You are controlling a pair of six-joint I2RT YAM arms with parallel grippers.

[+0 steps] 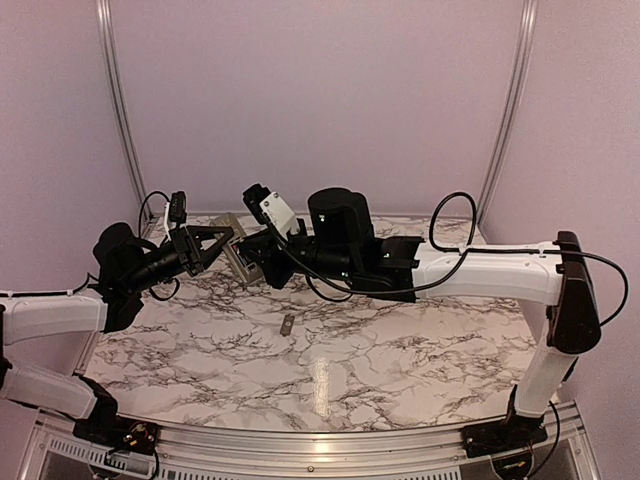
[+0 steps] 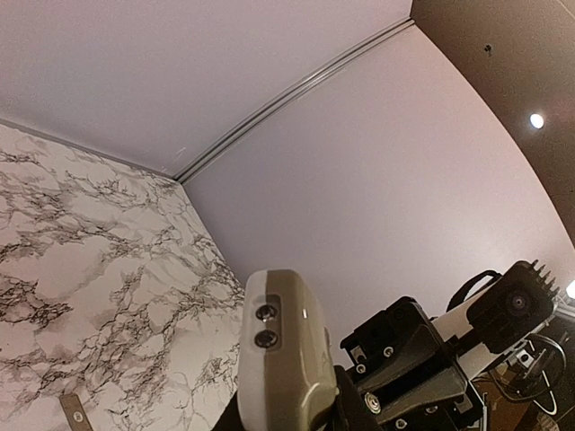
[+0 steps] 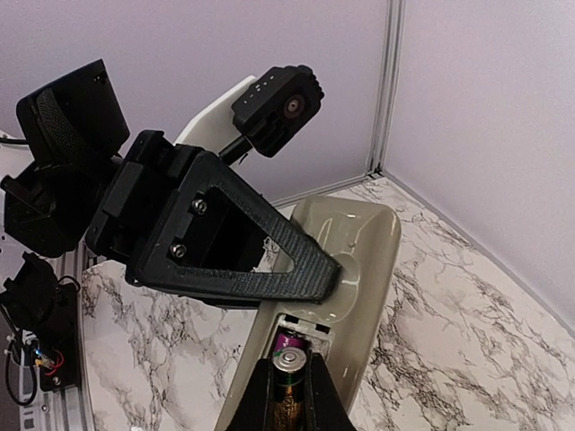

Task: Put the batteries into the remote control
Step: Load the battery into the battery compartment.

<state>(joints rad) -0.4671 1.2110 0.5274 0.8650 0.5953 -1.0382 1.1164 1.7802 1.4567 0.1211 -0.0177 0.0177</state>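
Right wrist: remote control (image 3: 364, 260) bay open, right claw (image 3: 289, 370) holds gold battery (image 3: 287, 395) there.

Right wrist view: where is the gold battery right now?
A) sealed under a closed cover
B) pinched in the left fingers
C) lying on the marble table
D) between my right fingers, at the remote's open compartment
D: the gold battery sits between the right fingers, its tip at the opened end of the remote, which the left fingers clamp.
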